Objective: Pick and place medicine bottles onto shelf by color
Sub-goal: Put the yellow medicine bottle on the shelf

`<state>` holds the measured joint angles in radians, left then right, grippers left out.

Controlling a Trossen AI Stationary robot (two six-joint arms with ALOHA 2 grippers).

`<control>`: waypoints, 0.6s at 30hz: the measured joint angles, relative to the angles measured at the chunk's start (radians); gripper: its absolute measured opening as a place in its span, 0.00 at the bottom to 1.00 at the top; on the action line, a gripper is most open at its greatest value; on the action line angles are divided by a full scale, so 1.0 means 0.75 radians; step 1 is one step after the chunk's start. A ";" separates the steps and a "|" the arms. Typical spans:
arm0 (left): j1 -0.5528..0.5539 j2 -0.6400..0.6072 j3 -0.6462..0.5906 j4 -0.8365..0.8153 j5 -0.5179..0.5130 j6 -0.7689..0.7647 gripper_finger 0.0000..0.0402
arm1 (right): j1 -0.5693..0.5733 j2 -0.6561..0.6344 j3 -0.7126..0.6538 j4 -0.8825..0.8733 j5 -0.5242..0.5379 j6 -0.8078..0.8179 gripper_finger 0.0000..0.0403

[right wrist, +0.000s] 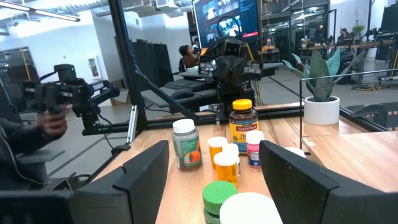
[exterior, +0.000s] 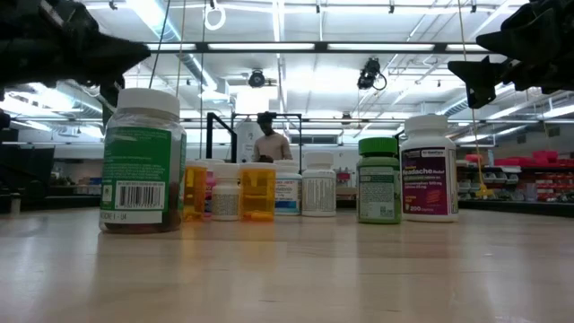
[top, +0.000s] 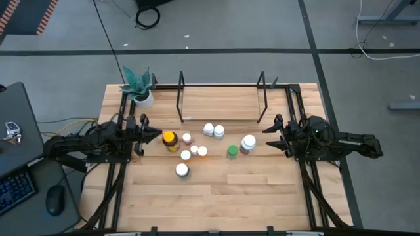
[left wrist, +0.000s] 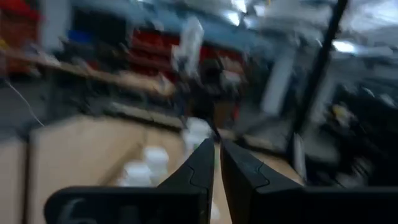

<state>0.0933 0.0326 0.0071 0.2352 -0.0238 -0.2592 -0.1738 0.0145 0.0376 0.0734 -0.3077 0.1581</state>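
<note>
Several medicine bottles stand upright on their bases mid-table: a yellow-capped amber one [top: 169, 139], a green one [top: 231, 152], a big white-capped one [top: 248, 143], a nearer white-capped one [top: 182, 170], and small white, orange and pinkish ones between. The shelf [top: 220, 98], with black uprights on a wooden base, stands at the far edge. My left gripper [top: 156, 136] hangs shut above the table left of the amber bottle, its fingers [left wrist: 208, 165] together. My right gripper [top: 270, 136] is open, right of the bottles, with the green cap [right wrist: 219, 191] ahead of its fingers.
A white pot with a green plant [top: 139, 88] sits at the shelf's far left corner. Black frame rails run along both table sides. The near half of the table [top: 216, 196] is bare wood. A person [exterior: 269, 144] stands in the room behind.
</note>
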 joint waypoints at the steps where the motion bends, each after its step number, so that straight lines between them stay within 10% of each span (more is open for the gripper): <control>1: 0.000 0.000 0.000 0.041 -0.015 -0.008 0.07 | 0.000 0.000 0.000 0.000 0.000 0.000 0.64; 18: 0.000 -0.001 0.000 0.136 -0.046 0.190 0.05 | 0.000 0.000 0.000 0.003 0.001 0.000 0.64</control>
<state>0.0930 0.0322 0.0072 0.3370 -0.0585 -0.1168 -0.1738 0.0144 0.0374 0.0753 -0.3073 0.1583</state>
